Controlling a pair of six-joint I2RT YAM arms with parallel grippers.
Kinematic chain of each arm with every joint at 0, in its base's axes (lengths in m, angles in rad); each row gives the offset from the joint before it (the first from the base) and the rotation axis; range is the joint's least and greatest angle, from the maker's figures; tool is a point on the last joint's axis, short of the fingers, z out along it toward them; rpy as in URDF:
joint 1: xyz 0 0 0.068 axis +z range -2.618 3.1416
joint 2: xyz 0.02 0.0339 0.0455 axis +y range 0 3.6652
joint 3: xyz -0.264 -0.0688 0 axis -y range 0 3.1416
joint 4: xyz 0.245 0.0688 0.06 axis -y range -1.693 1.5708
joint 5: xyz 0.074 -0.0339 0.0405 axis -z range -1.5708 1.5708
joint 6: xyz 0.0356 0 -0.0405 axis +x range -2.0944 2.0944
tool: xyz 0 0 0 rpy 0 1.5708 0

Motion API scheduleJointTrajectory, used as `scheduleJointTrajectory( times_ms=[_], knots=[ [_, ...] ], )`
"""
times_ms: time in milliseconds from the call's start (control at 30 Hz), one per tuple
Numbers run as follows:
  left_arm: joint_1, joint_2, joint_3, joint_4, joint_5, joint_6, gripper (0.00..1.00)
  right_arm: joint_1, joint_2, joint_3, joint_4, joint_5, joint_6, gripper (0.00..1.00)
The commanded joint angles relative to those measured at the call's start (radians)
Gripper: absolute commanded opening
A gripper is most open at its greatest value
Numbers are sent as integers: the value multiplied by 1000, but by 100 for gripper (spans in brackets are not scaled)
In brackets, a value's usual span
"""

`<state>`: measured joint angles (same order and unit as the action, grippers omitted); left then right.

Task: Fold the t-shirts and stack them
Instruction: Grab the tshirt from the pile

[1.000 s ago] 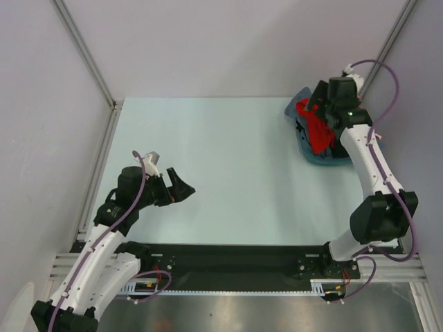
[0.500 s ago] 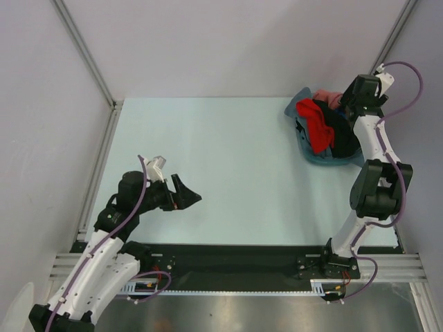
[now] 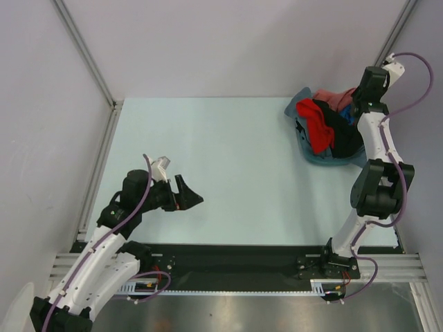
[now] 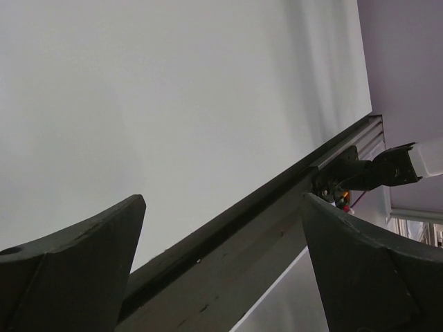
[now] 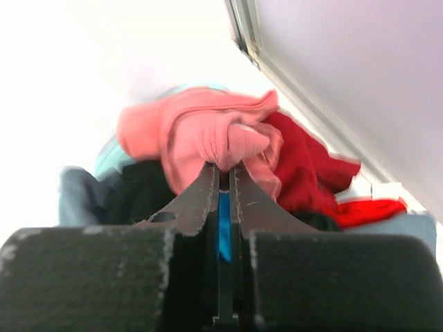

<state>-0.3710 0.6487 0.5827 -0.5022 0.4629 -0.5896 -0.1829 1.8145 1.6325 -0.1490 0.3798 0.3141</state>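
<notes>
Right tool (image 5: 223, 169) is pinched shut on a fold of the salmon t-shirt (image 5: 194, 131) lying at its tips in the basin (image 3: 325, 160) at the counter's (image 3: 228, 138) far-right corner; left tool (image 3: 183, 195), wide open and empty, sits well apart.

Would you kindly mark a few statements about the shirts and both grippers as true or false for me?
1. The right gripper is shut on the salmon-pink t-shirt. True.
2. The left gripper holds a shirt. False: it is open and empty above the table.
3. The bright red t-shirt lies in the grey-blue basin. True.
4. A folded stack sits mid-table. False: all visible shirts are heaped unfolded in the basin.
</notes>
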Motion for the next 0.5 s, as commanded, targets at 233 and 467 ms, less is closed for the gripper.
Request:
scheduleJointTrajectory(
  times_ms=[233,467],
  knots=[
    [-8,46,39,17,-27,17,100,7,-8,358,71,-27,-43,0],
    [-8,72,42,24,-36,14,100,8,60,587,123,-51,-35,0]
  ],
)
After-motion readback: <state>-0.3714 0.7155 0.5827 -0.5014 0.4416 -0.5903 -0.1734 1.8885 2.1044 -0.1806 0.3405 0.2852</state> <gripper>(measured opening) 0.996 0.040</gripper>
